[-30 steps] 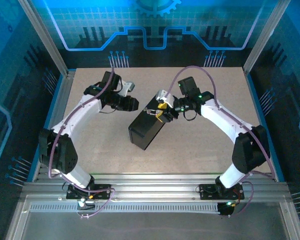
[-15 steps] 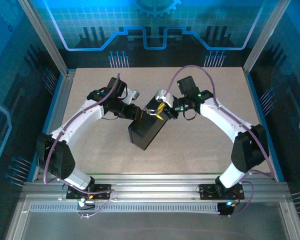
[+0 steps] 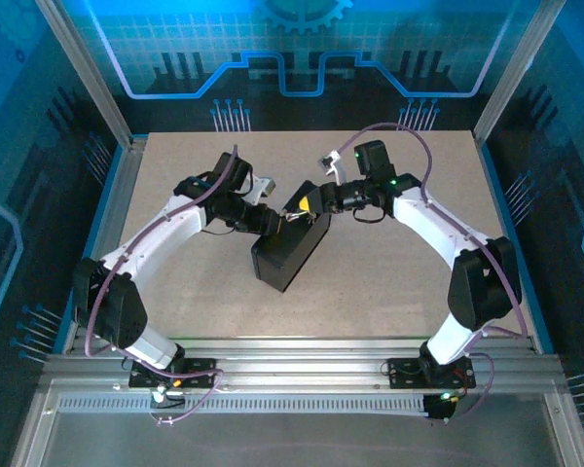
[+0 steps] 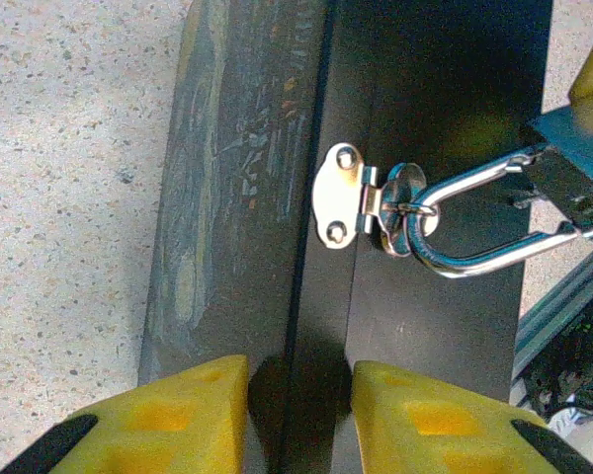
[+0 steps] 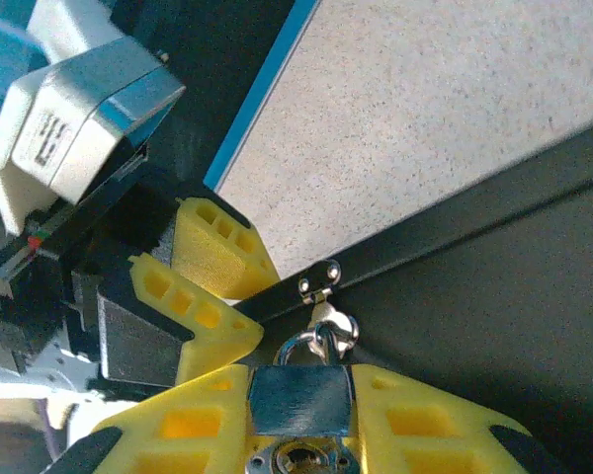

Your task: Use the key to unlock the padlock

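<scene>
A long black box (image 3: 287, 255) lies at the middle of the table. From its silver hasp (image 4: 341, 207) hangs the padlock (image 5: 298, 395) by a steel shackle (image 4: 474, 222). My right gripper (image 5: 298, 380) is shut on the padlock's body, keyhole end toward the camera, at the box's far end (image 3: 302, 206). Just left of it, my left gripper (image 3: 275, 224) has its yellow fingers (image 4: 193, 410) apart astride the lid seam. They stand close over the box's face (image 4: 445, 326) and pinch nothing that I can see. The key is out of view.
The speckled table (image 3: 399, 282) has free room on all sides of the box. Aluminium rails (image 3: 117, 195) and blue walls bound it left, right and behind. The two grippers sit very close together at the hasp.
My left gripper shifted a little at the box's far end. My right gripper closed on the padlock and its wrist turned. The box barely shifted.
</scene>
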Robot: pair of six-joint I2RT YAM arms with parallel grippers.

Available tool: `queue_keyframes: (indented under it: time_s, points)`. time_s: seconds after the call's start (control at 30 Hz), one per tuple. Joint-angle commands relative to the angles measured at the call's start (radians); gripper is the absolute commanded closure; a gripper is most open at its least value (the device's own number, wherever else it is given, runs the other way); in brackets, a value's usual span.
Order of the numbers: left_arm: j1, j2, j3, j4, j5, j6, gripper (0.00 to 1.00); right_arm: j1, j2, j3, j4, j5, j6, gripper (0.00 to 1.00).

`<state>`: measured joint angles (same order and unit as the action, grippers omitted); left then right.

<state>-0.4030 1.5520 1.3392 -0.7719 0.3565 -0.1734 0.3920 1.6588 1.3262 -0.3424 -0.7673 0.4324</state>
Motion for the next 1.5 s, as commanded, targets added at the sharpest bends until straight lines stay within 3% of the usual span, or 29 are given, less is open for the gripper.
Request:
queue_keyframes:
  time_s: [0.0,0.27,0.4,0.57,0.7,1.03,1.23,1.47]
  points:
    - [-0.024,0.037,0.005,0.058,0.069,-0.086,0.67,0.044,-0.034,-0.072,0.130,0.038,0.287,0.96]
    - [-0.043,0.043,0.005,0.112,0.081,-0.158,0.68,0.113,-0.103,-0.161,0.218,0.132,0.488,0.99]
    - [-0.043,0.032,0.000,0.112,0.061,-0.161,0.68,0.117,-0.130,-0.148,0.112,0.214,0.414,1.00]
    - [-0.043,0.017,-0.002,0.092,0.017,-0.162,0.69,0.080,-0.156,-0.214,0.186,0.202,0.577,1.00]
    - [-0.050,0.003,-0.005,0.097,0.012,-0.171,0.69,0.097,-0.164,-0.195,0.113,0.220,0.652,0.99]
    - [-0.053,0.033,0.039,0.056,-0.019,-0.144,0.69,0.048,-0.093,-0.121,-0.180,0.295,0.492,0.99]
    - [-0.054,0.040,0.042,0.045,-0.025,-0.137,0.70,-0.009,0.042,0.021,-0.378,0.280,0.379,0.98]
    - [-0.053,0.048,0.050,0.025,-0.037,-0.126,0.70,-0.016,0.094,0.145,-0.500,0.375,0.219,0.94]
